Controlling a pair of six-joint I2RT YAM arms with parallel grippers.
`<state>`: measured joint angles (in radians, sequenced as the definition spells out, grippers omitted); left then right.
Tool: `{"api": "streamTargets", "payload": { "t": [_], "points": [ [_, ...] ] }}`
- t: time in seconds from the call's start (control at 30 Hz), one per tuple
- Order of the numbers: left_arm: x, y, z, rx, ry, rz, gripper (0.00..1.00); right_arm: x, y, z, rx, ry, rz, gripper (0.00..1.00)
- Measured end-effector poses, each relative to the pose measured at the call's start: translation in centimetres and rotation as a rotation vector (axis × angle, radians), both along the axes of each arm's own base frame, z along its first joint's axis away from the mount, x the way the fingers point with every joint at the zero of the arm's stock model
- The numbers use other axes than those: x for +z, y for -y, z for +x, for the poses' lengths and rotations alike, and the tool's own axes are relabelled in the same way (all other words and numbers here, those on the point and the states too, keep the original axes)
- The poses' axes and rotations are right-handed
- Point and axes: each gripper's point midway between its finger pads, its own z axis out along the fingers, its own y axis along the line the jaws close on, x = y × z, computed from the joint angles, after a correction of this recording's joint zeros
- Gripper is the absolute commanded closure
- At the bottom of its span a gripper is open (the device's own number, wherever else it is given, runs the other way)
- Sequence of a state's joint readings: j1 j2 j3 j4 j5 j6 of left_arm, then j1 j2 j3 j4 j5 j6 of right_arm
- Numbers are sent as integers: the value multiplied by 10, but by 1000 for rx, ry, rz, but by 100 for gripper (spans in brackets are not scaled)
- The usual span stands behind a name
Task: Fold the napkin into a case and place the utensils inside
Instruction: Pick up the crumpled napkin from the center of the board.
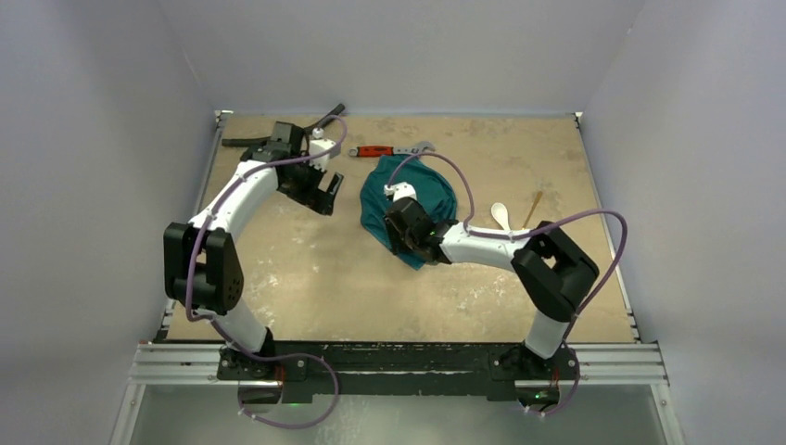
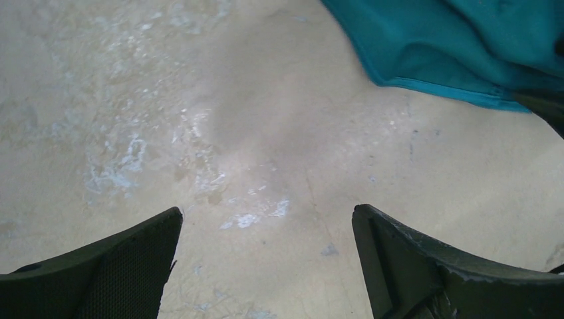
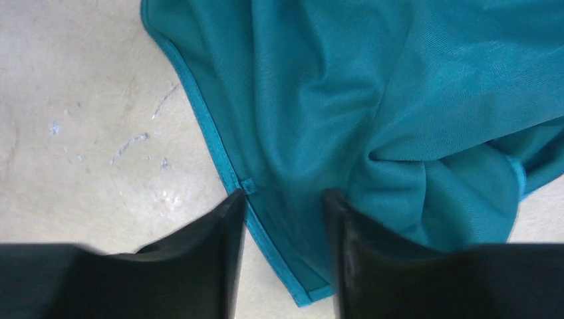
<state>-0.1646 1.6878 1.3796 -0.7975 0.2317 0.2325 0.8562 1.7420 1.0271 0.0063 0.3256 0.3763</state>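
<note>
**Tabletop** (image 1: 324, 278): walled on three sides, it is offering its widest bare stretch on the near and left sides of the napkin. That stretch is judged the roomiest place for spreading and folding.

**Napkin** (image 1: 436, 195): the teal cloth is lying crumpled in a heap under the right claw and is not yet formed into a case. It is judged light, limp and prone to sliding and bunching. The stitched hem (image 3: 219, 153) or a corner is looking like the soundest place to take hold.

**Right claw** (image 3: 282, 196): it is sitting over the napkin's near-left edge, its fingers half spread and straddling the hem with cloth between them. No firm pinch is showing.

**Left claw** (image 2: 266, 219): spread wide and empty, it is hovering above bare surface just left of the napkin.

**Red-handled wrench** (image 1: 380, 150): it is lying at the napkin's far edge, touching or nearly so, and is likely crowding any unfolding that way.

**White spoon** (image 1: 500, 215) and **wooden utensil** (image 1: 535, 206): both are lying right of the napkin and apart from it, the spoon nearer.
</note>
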Motion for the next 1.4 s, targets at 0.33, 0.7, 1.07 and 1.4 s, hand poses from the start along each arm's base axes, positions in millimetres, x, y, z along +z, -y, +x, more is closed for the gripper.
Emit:
{"api": "streamTargets", "payload": {
  "t": [0.33,0.7,1.07,1.4],
  "points": [
    [23,34,-7,-93,114,23,2,37,20,68,-114,64,73,100],
    [41,94,-26,-316,277,56,2,96,60,118,-210,178,121,100],
    [-3,161,-84,-656,351,193,1,90,58,161,-246,168,102,100],
    [-15,156,-41,-806,573,424,1,67,65,170,-234,75,97,100]
  ]
}}
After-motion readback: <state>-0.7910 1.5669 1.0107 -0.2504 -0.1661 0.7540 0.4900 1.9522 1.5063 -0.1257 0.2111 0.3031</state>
